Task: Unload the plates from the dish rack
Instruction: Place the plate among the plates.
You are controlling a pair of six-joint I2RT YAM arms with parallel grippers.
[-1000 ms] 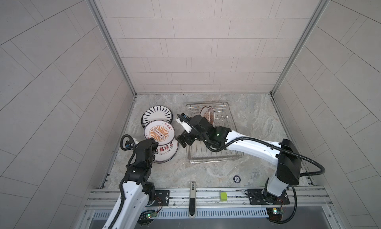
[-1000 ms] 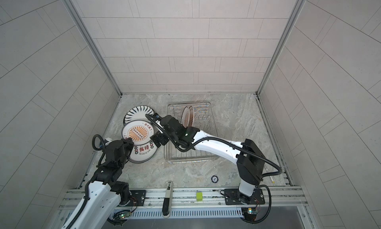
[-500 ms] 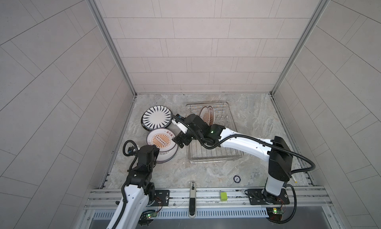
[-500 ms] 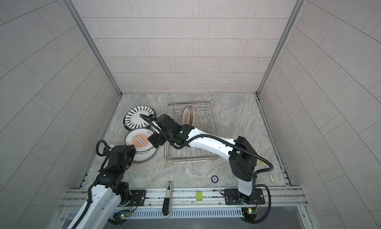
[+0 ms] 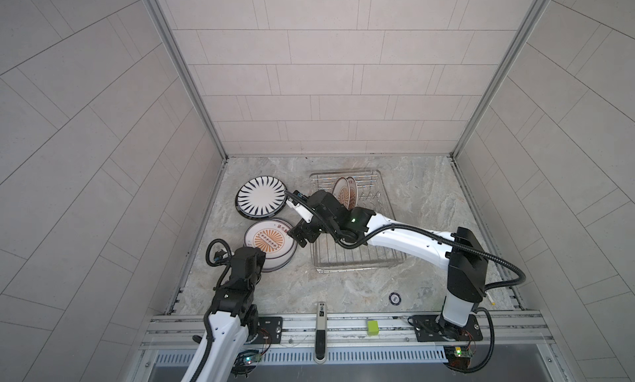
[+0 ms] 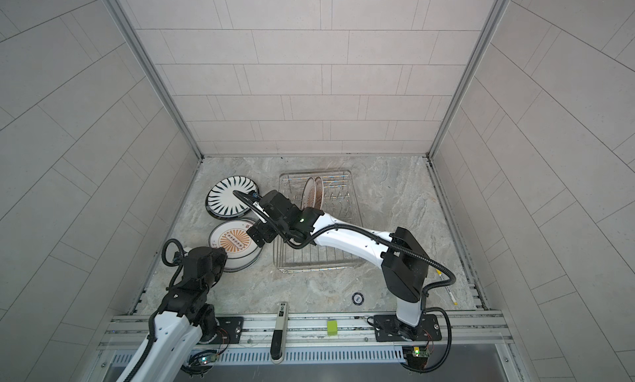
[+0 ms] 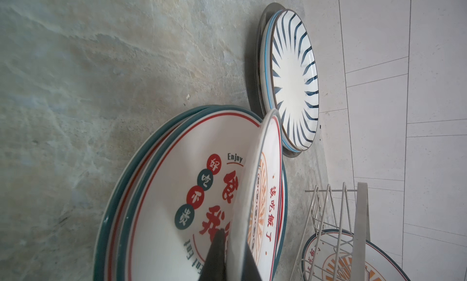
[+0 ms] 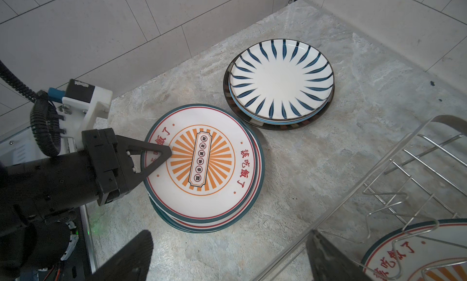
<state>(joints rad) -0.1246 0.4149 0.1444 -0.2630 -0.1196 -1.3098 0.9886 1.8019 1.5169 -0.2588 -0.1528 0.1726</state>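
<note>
My left gripper point(image 7: 233, 263) is shut on the near rim of the orange sunburst plate point(image 5: 271, 239). That plate lies slightly tilted on top of a stack of teal-rimmed plates point(image 7: 177, 204) printed with red characters. Beside it, a black-striped plate point(image 5: 261, 198) tops a second stack. The dish rack point(image 5: 359, 264) holds two upright plates point(image 5: 345, 193) at its far end. My right gripper point(image 8: 227, 262) hangs open and empty between the stack and the rack's left rim. The left fingers point(image 8: 154, 153) show in the right wrist view.
The left wall runs close behind both stacks. A small round black object point(image 5: 395, 298) lies on the stone floor in front of the rack. On the front rail there are a green block point(image 5: 372, 328) and a black-and-white bar point(image 5: 321, 328).
My left gripper has drawn the sunburst plate toward the front, over the red-character plate, which it now covers. The right gripper has stayed open and near the rack's left rim.
</note>
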